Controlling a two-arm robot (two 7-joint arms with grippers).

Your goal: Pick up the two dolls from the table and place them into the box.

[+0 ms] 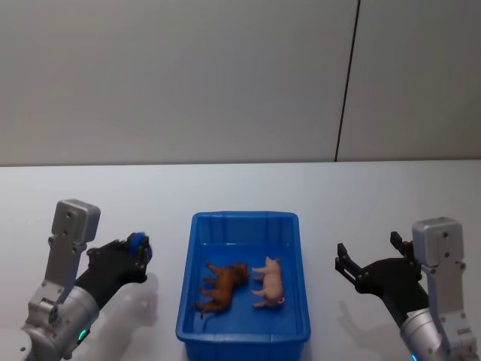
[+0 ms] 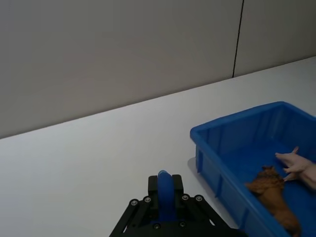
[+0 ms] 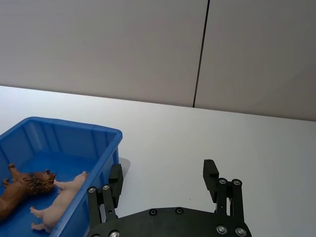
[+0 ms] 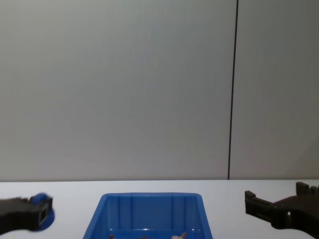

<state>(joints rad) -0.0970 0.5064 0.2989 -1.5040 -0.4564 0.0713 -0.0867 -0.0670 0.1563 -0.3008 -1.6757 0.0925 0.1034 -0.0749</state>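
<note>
The head view looks steeply down on the box (image 1: 242, 226) from above, while the chest view faces it low and level across the table (image 4: 224, 186). Each wrist view looks forward past its own fingers, seeing the box from opposite sides.

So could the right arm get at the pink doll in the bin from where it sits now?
Probably yes. The right pincer is open beside the bin, on the pink doll's side. The bin is open-topped and nothing covers the doll, though the brown doll lies close by.
</note>
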